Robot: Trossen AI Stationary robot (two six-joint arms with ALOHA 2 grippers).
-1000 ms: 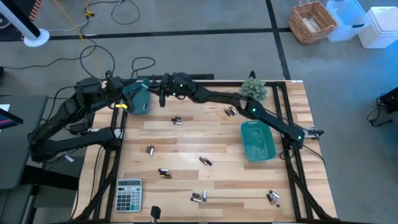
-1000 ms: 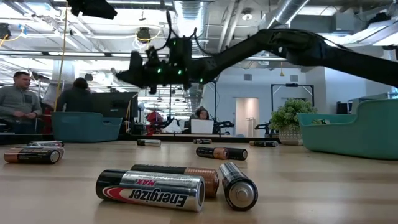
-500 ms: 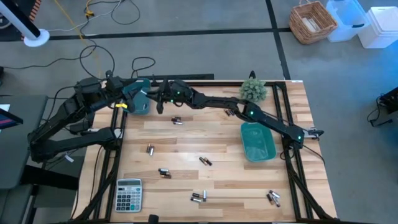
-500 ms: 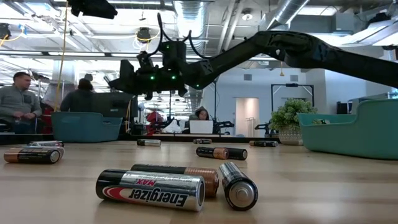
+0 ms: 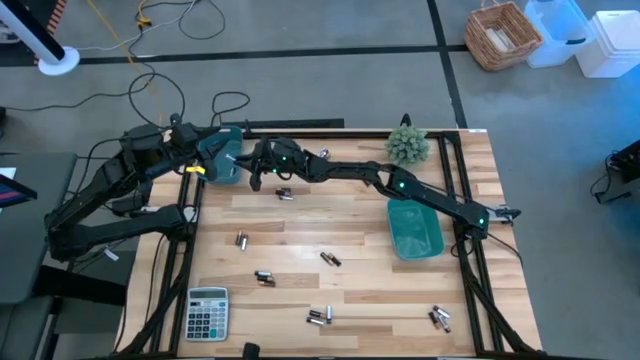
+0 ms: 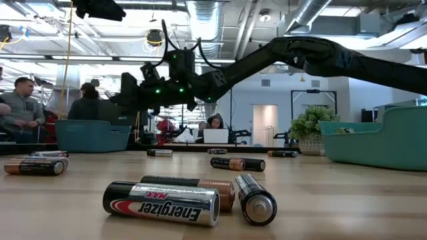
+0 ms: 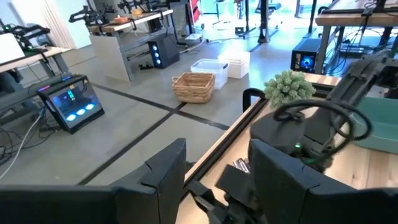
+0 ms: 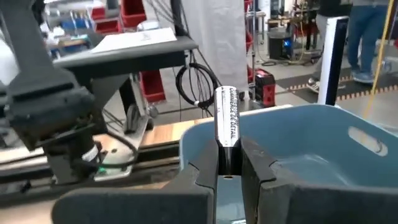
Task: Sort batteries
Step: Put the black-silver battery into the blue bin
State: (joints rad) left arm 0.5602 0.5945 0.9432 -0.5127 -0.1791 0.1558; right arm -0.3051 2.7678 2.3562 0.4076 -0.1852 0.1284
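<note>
A: Holding one silver battery [image 8: 226, 127] upright, the right claw [image 5: 258, 172] pinches it narrow, already over the blue bin [image 5: 222, 158] at the surface's 11 o'clock corner.

B: How should the drop go?

A: My call: it's over the rim [image 8: 292, 118] already, so open. The wrist view shows the battery past the near wall, so a release now could bounce it off the edge.

B: Left claw [image 7: 214, 168]?

A: Parked by the same bin, off the surface's 10 o'clock edge, fingers [image 7: 165, 168] spread with nothing between them. It's tight there, and the right arm [image 5: 350, 172] is reaching straight toward it. That's the collision risk.

B: What's left?

A: Loose batteries: one pair [image 5: 284, 193] just below the right claw, one [image 5: 241, 239] at 9, a pair [image 5: 264, 278] toward 7, a cluster [image 5: 319, 316] at 6, more [image 5: 440, 318] at 5. The green bin [image 5: 414, 228] is at 3, the small plant [image 5: 407, 143] at 1, the calculator [image 5: 207, 313] at 7. None sits in the drop path.
</note>
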